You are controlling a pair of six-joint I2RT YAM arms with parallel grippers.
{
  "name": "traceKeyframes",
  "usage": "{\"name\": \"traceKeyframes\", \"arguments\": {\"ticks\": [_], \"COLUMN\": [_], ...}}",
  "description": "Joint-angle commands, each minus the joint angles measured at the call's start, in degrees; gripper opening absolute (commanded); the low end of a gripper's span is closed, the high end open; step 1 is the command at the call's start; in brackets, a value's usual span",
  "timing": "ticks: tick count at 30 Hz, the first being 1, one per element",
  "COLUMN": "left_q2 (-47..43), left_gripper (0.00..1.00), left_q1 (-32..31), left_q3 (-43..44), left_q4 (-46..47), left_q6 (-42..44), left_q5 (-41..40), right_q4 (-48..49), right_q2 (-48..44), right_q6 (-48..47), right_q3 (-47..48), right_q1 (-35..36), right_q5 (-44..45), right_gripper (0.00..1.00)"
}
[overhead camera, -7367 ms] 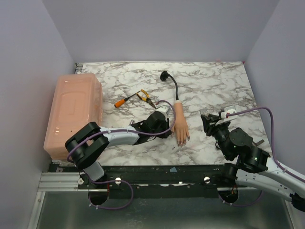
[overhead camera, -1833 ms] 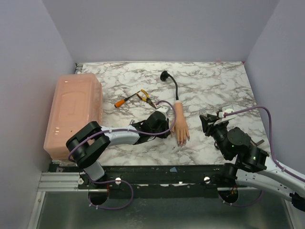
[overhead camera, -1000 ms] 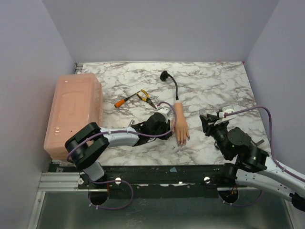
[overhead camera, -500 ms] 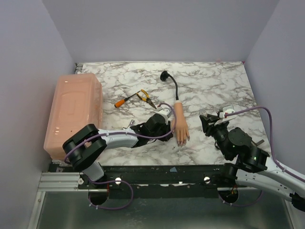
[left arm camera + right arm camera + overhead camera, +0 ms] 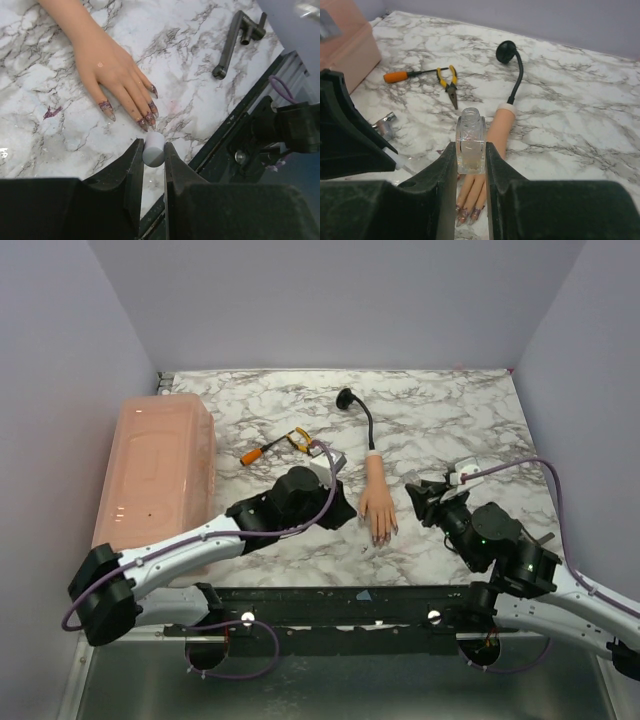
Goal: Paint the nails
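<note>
Left wrist shows left tool (image 5: 152,151) pinching a white cap (image 5: 154,144) just beside the nails (image 5: 151,109); right tool (image 5: 470,152) clamps a bottle (image 5: 470,134).

bin (image 5: 155,475) left | mannequin hand (image 5: 377,505) centre | screwdriver (image 5: 256,452), pliers (image 5: 449,86) behind-left of hand

Purplish nails (image 5: 151,108), flesh-coloured hand (image 5: 107,62), grey-veined white table (image 5: 30,80)

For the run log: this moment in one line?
left end effector: shut on white cap | right end effector: shut on open bottle | nails: partly painted
</note>
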Motion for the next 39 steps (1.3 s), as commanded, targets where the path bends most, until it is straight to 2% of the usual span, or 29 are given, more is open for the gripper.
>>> {"name": "traceKeyframes", "arguments": {"ticks": [1, 11, 24, 39], "left_q2": [-7.63, -19.19, -21.85, -21.72], "left_gripper": [0.0, 0.0, 0.0, 0.0], "left_q1": [0.13, 1.71, 3.59, 13.94], "left_q3": [5.46, 14.26, 20.49, 21.09], "left_q4": [-14.45, -32.32, -40.04, -36.61], "left_q6": [4.0, 9.01, 14.32, 18.07], "left_q5": [-2.16, -5.81, -3.16, 17.98], "right_q4": [-0.17, 1.34, -1.37, 3.7], "right_q2": [4.25, 8.97, 12.73, 14.58], "right_q6": [1.97, 0.56, 1.18, -0.82], "right_q3": [4.27, 9.7, 12.15, 7.34], "right_q1": [-0.15, -0.09, -0.12, -0.17], "right_q5": [-9.84, -21.04, -34.69, -49.58], "right_gripper": [0.0, 0.0, 0.0, 0.0]}}
